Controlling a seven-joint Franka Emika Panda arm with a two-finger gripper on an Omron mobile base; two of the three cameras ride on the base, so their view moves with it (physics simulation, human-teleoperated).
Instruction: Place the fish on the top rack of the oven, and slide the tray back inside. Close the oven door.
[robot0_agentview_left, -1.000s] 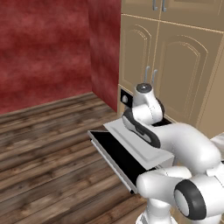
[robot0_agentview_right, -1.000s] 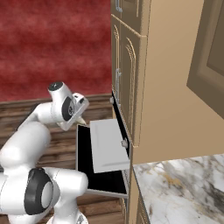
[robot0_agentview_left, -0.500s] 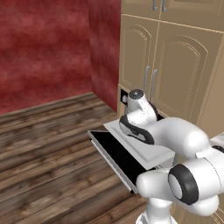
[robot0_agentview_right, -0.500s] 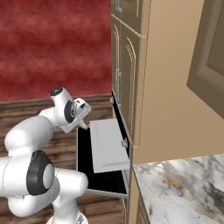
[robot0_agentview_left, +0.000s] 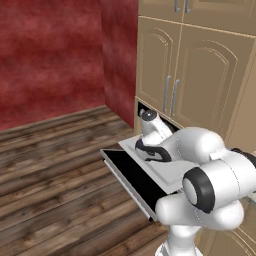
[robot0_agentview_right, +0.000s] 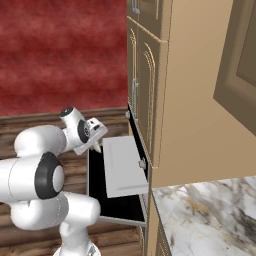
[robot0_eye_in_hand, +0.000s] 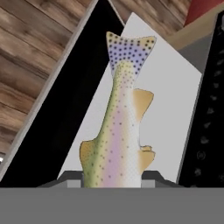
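Fish held over the pulled-out oven tray, door down.

In the hand view the fingers (robot0_eye_in_hand: 112, 177) are clamped on the fish (robot0_eye_in_hand: 118, 135), which runs up the middle of the frame with its spotted tail fin at the top, hanging over the pale grey tray (robot0_eye_in_hand: 170, 113). The tray itself is bare and sticks out of the oven (robot0_agentview_left: 142, 112) over the open oven door (robot0_agentview_left: 127, 172), a black panel lying flat below it. In the left base view the tray (robot0_agentview_left: 170, 170) sits centre frame with the arm's hand over its far end. In the right base view the tray (robot0_agentview_right: 122, 167) is at centre, the oven door (robot0_agentview_right: 117, 205) below it, and a marble worktop (robot0_agentview_right: 210, 210) fills the lower right.
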